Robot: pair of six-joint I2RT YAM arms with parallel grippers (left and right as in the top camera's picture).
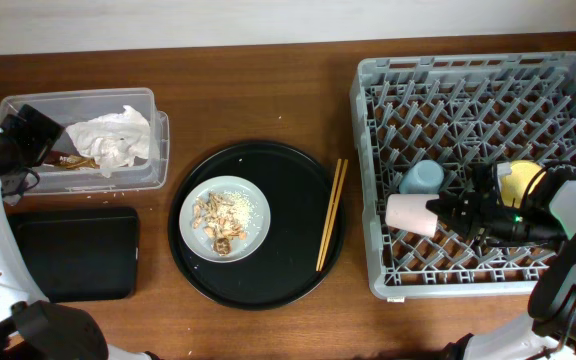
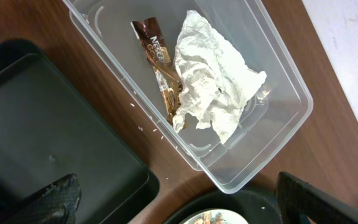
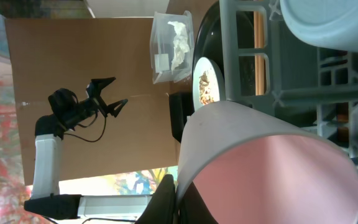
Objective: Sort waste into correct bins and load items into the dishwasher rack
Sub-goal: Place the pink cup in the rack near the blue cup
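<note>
brown wooden table under both arms. on it i count one grey dishwasher rack, one clear tub, one flat black tray and one round black tray. then two cups, one bowl, one plate, two chopsticks, one napkin and one wrapper.

the right gripper is clamped on the pink cup, which lies on its side inside the rack, just beside the light-blue cup. the yellow bowl sits in the rack too, partly under that arm.

the left gripper hangs over the tub's left end with its jaws spread wide and nothing between them. in the tub beside it lie the crumpled napkin and the brown wrapper, touching each other. the wrapper's print starts "nesc"; the rest i can't read.

the plate with food scraps rests on the round black tray. the chopsticks lie side by side at its right edge, well apart from either gripper.
</note>
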